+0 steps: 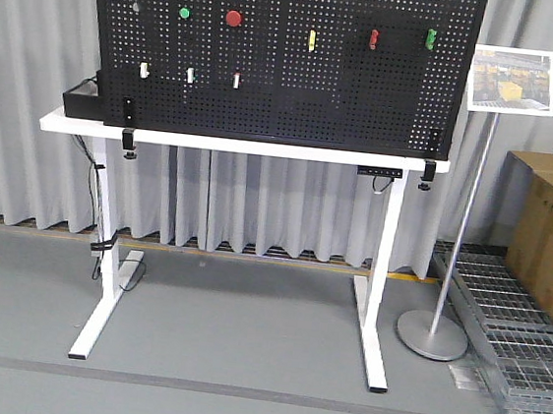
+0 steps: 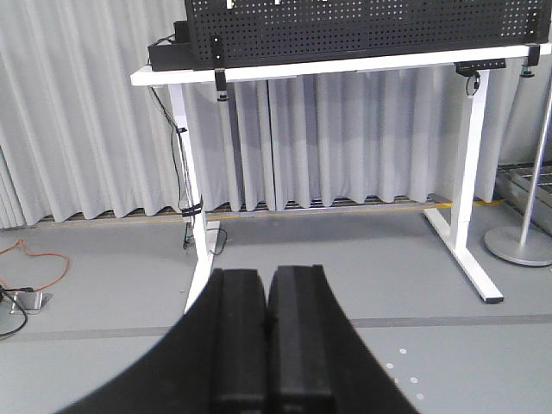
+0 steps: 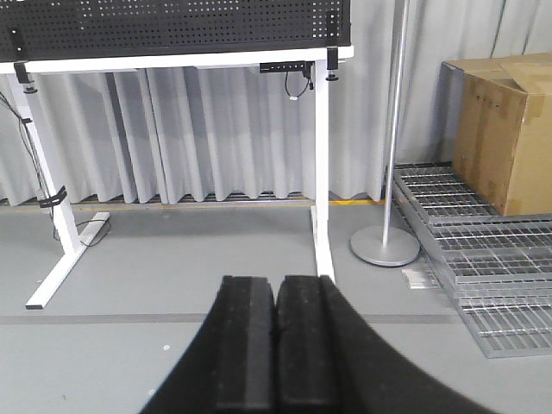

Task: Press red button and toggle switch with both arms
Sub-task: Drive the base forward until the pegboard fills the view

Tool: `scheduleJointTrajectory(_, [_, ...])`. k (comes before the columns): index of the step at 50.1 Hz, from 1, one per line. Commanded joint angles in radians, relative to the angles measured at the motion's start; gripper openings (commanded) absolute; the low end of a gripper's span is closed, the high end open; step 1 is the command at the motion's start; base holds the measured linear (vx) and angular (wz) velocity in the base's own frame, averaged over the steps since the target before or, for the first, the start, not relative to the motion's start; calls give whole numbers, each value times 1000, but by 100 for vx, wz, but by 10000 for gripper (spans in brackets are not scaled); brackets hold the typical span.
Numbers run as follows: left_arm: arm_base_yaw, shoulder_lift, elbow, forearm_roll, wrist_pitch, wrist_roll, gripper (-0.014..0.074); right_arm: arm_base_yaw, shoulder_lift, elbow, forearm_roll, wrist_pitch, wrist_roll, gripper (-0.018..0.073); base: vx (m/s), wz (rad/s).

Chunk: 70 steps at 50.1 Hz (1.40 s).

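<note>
1. Both are closed with nothing held: the left gripper (image 2: 268, 285) has its fingers pressed together, and the right gripper (image 3: 276, 289) is the same.
2. Both sit low and well back from the white tabletop (image 1: 243, 146). Bare grey floor (image 1: 241, 352) lies between.
3. The black pegboard (image 1: 279, 89) stands upright on the tabletop, spans nearly edge to edge, and is clamped at both front corners.
4. One red button (image 1: 234, 18) sits left of the board's centre. Another sits straight above it, at the top edge of the front view.
5. The toggle switch can't be picked out at this range.
6. Right side: the sign stand (image 1: 431, 337) is near the table foot, with the cardboard box (image 1: 550, 236) on metal grating (image 1: 526, 372) beyond.
7. Left side: cables (image 2: 186, 228) run down the table leg.
</note>
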Motion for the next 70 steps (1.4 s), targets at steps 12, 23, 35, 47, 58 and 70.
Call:
scheduleJointTrajectory(12, [-1, -4, 28, -6, -84, -4, 2, -2, -1, 11, -4, -74, -8, -3, 0, 0])
scheduleJointTrajectory(23, [-1, -4, 28, -6, -84, -4, 2, -2, -1, 11, -4, -74, -8, -3, 0, -1])
scheduleJointTrajectory(35, [-1, -4, 28, -6, -84, -4, 2, -2, -1, 11, -4, -74, -8, -3, 4, 0])
scheduleJointTrajectory(47, [-1, -4, 28, -6, -84, -4, 2, -2, -1, 11, -4, -75, -8, -3, 14, 0])
scheduleJointTrajectory(58, [-1, -4, 28, -6, -84, -4, 2, -2, -1, 11, -4, -75, -8, -3, 27, 0])
scheduleJointTrajectory(70, [-3, -4, 28, -6, -84, -4, 2, -2, -1, 11, -4, -75, -8, -3, 33, -4])
